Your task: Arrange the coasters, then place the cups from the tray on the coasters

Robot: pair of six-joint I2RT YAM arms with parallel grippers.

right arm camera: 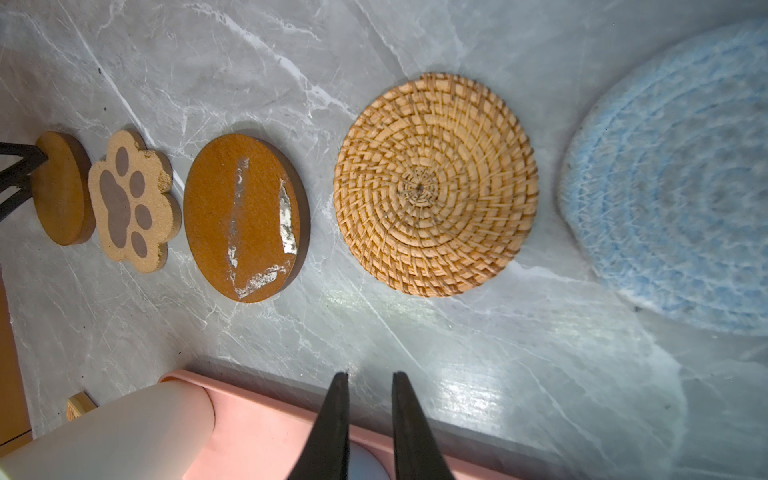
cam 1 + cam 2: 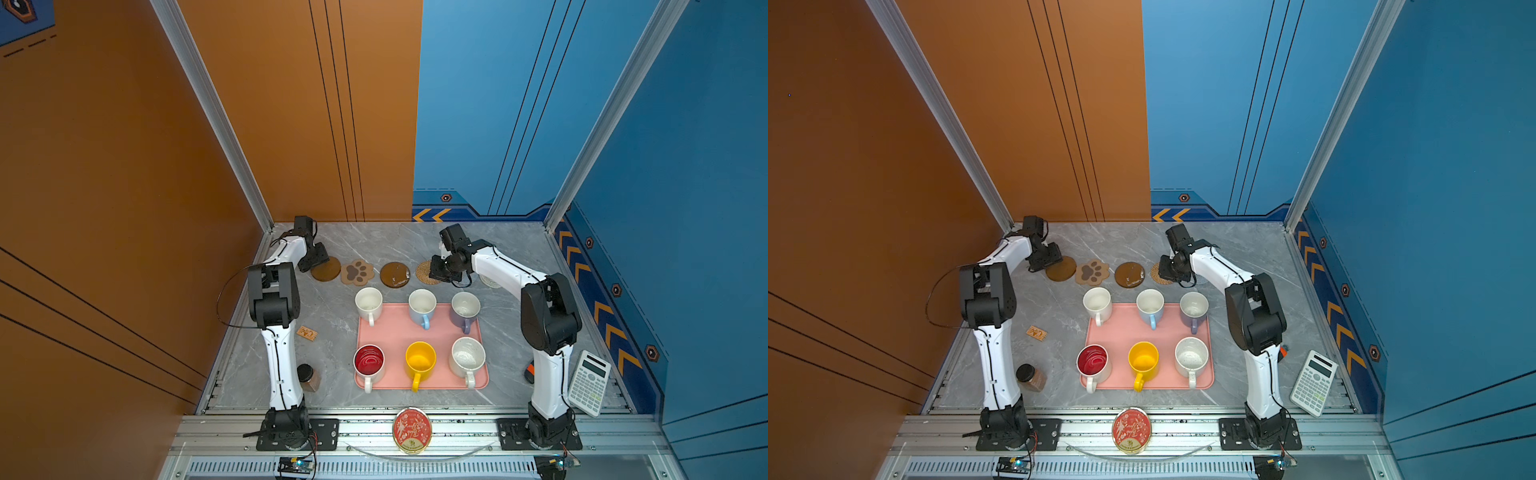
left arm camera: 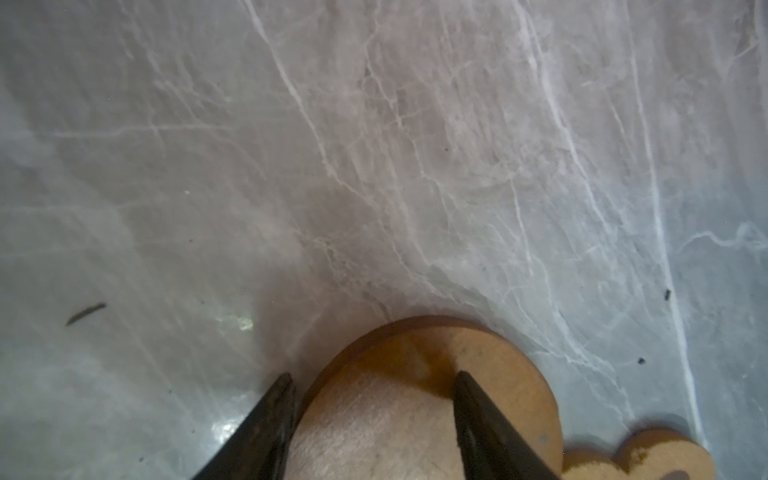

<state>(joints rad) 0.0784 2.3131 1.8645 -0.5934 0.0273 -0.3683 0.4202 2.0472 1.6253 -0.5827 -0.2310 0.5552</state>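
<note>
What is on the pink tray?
Six mugs stand on the tray: white mug, light blue mug, lavender mug at the back; red-lined mug, yellow mug, speckled cream mug in front. Their bodies hide parts of the tray's far rim.

White arm links (image 2: 282, 361), black joints (image 2: 274, 299), black cables (image 2: 217, 303)

Six mugs (image 2: 420, 357) are kept upright in two rows of three on the pink tray (image 2: 395, 332), handles turned toward 6 o'clock. At its 12 o'clock, the coasters (image 2: 395, 274) are laid flat in one row.
</note>
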